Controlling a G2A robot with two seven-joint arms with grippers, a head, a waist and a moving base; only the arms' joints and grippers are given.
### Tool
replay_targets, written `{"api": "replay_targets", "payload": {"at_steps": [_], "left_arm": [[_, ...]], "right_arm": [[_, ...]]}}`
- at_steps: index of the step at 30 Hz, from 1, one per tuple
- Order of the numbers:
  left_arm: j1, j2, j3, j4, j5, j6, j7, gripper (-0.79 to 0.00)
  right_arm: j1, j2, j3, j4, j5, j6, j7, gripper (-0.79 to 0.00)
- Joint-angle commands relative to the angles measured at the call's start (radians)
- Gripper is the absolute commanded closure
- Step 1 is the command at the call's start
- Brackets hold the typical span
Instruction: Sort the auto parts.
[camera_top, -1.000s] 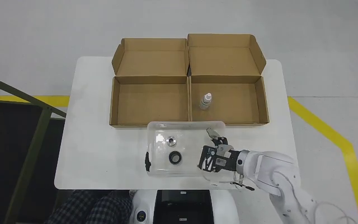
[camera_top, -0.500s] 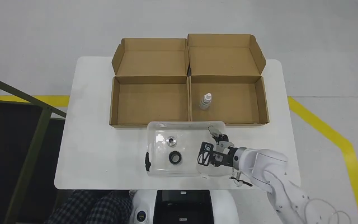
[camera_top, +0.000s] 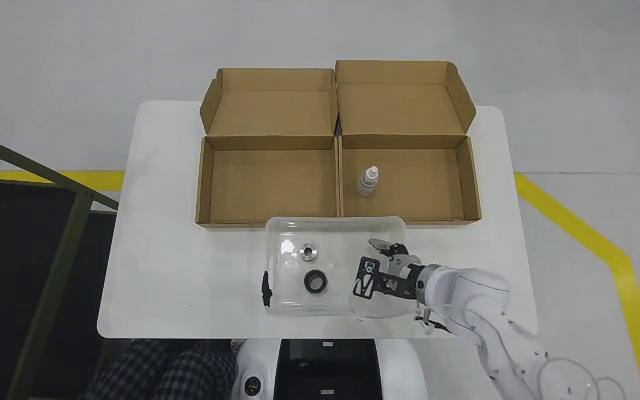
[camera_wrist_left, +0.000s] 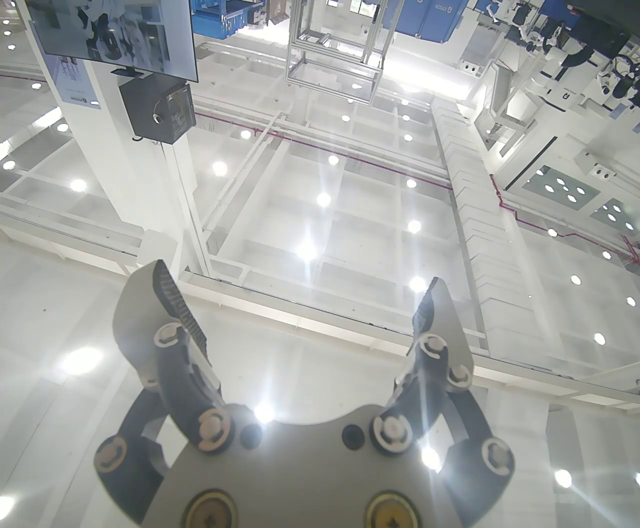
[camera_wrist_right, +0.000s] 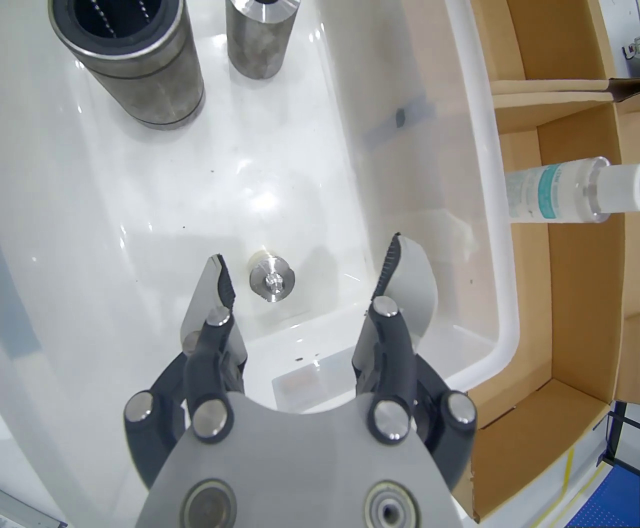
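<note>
A clear plastic bin (camera_top: 335, 225) stands at the table's near edge with metal parts in it. In the right wrist view a large grey bearing sleeve (camera_wrist_right: 132, 60) and a smaller metal cylinder (camera_wrist_right: 260, 37) stand upright at the bin's far end. A small shiny fitting (camera_wrist_right: 271, 283) lies on the bin floor. My right gripper (camera_wrist_right: 307, 257) hangs partly open over that fitting, which sits between the fingers, nearer one of them. From above, the right gripper (camera_top: 372, 272) is inside the bin's right half. My left gripper (camera_wrist_left: 300, 285) is open, holds nothing and points up at the ceiling.
Two open cardboard boxes lie behind the bin, the left box (camera_top: 268, 185) and the right box (camera_top: 430, 185). A small white bottle (camera_top: 367, 180) stands in the right one, with the same bottle (camera_wrist_right: 565, 192) just past the bin wall (camera_wrist_right: 480, 175).
My right gripper has crept a little leftward and toward the bin's near side, starting to close. The parts in the bin have stayed put.
</note>
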Motion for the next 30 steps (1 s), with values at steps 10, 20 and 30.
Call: {"api": "replay_targets", "payload": {"at_steps": [10, 20, 30], "left_arm": [[0.000, 0.000, 0.000, 0.000, 0.000, 0.000, 0.000, -0.785], [0.000, 0.000, 0.000, 0.000, 0.000, 0.000, 0.000, -0.785], [0.000, 0.000, 0.000, 0.000, 0.000, 0.000, 0.000, -0.785]], "right_arm": [[0.015, 0.000, -0.041, 0.005, -0.031, -0.006, 0.021, -0.320], [0.025, 0.000, -0.073, 0.016, -0.047, -0.011, 0.043, -0.166], [0.037, -0.001, -0.088, 0.017, -0.038, -0.011, 0.046, 0.000]]}}
